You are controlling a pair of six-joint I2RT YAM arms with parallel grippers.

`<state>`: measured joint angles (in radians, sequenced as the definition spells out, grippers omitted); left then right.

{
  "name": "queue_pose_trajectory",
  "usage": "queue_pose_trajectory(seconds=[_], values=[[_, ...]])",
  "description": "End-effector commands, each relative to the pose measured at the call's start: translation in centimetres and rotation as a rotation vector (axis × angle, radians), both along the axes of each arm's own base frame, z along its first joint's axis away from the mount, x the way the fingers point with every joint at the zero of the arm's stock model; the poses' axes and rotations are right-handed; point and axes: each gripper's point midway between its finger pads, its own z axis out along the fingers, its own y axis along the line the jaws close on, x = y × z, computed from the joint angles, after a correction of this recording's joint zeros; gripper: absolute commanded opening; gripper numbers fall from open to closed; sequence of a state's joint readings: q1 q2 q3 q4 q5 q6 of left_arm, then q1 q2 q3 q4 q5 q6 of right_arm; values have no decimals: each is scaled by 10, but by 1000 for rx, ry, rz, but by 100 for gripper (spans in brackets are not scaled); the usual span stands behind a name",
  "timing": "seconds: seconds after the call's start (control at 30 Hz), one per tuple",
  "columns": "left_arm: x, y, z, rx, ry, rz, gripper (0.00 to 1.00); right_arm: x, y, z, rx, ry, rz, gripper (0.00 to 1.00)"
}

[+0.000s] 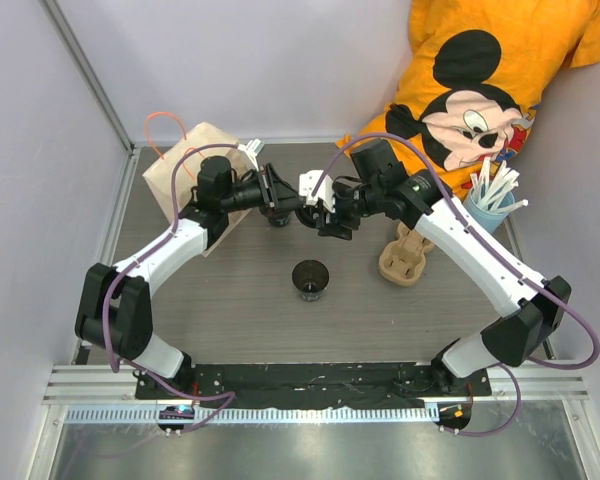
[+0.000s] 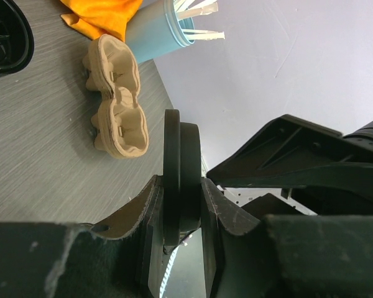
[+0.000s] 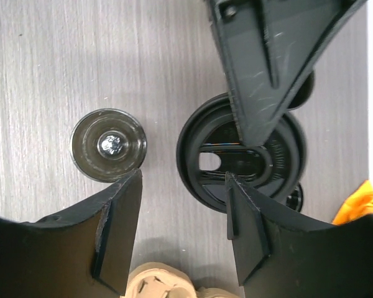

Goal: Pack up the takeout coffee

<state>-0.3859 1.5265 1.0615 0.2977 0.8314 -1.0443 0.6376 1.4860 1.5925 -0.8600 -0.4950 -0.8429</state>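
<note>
The takeout coffee cup (image 1: 310,278) stands open and upright on the table's middle, and the right wrist view looks down into this cup (image 3: 109,144). Its black lid (image 2: 180,149) is held on edge above the table, with my left gripper (image 2: 181,182) shut on its rim. In the right wrist view the lid (image 3: 280,161) shows face-on, with a left finger (image 3: 261,68) across it. My right gripper (image 3: 183,180) is open; its right fingertip overlaps the lid's near edge and nothing sits between the jaws. Both grippers meet above the table, left gripper (image 1: 277,200) beside right gripper (image 1: 327,217).
A brown paper bag (image 1: 185,170) lies at the back left. The beige pulp carrier (image 1: 405,255) sits right of the cup and below my right jaws (image 3: 158,285). A light blue cup of white straws (image 1: 488,210) and an orange shirt (image 1: 490,80) are at the back right.
</note>
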Motion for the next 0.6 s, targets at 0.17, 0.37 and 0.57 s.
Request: queue_pose_trajectory(seconds=[0.17,0.37,0.57], values=[[-7,0,22,-31,-60,-22,11,8,16,1,63,-14,16,54],[-6,-1,20,-32,-50,-22,11,13,20,-5,62,-6,4,48],[-6,-2,20,-34,-50,-22,11,15,23,-15,50,1,-4,42]])
